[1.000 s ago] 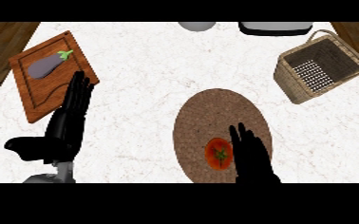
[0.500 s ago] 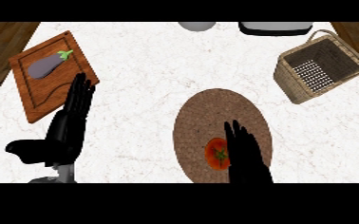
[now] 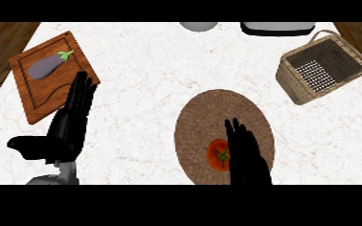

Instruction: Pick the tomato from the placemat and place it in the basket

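Note:
A red tomato (image 3: 218, 155) with a green stem lies on the round brown placemat (image 3: 216, 110), near its lower edge. My right hand (image 3: 247, 155) reaches in from the bottom with straight fingers, right beside the tomato's right side and partly covering it. The wicker basket (image 3: 291, 74) stands at the right, tilted, with nothing visible inside. My left hand (image 3: 69, 122) rests open at the lower left, fingers pointing up.
A wooden cutting board (image 3: 42, 93) with a purple eggplant (image 3: 47, 66) lies at the upper left, just above the left hand's fingertips. A grey round object (image 3: 198, 26) and a dark tray-like item (image 3: 277, 28) sit at the counter's far edge.
My right hand has crept slightly up and left, closer against the tomato. The left hand and all objects stay where they were.

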Tool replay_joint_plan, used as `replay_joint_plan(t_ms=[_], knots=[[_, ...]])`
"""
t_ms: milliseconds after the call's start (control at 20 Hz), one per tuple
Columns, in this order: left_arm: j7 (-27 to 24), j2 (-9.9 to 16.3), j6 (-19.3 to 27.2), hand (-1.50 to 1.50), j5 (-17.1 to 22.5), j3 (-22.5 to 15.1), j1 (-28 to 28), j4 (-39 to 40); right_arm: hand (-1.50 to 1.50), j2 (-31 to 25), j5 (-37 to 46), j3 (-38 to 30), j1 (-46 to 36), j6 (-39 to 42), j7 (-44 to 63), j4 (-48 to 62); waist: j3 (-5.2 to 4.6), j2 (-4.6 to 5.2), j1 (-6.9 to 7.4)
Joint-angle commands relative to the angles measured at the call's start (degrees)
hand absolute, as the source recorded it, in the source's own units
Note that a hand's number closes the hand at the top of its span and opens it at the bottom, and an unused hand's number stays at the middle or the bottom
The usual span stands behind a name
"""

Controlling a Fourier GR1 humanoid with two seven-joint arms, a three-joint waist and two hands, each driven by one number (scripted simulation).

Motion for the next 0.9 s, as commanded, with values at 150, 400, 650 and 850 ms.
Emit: replay_joint_plan(t_ms=[150,400,650,850], knots=[[0.9,-0.9,-1.8,0.0,-1.7,1.2,1.3,-2.1,-1.5,-0.5,1.6,1.6,3.3,-1.2,-0.9,-0.8,-0.01,-0.05,-0.03],[3.6,-3.7,0.7,0.0,-4.2,-0.2,-2.1,-1.5,-1.5,-0.7,2.0,1.9,5.9,-7.1,-4.2,4.2,0.0,-0.04,-0.17],[1.8,-2.0,-3.1,0.0,-3.1,2.2,3.7,-5.0,-1.5,3.7,0.0,-3.3,-2.4,-1.3,-3.0,6.9,-0.01,-0.02,0.16],[-0.6,-4.0,-3.9,0.0,-2.9,2.6,1.0,-0.2,1.5,4.2,-1.6,-4.3,-3.1,-3.5,-7.0,13.1,-0.01,0.02,0.07]])
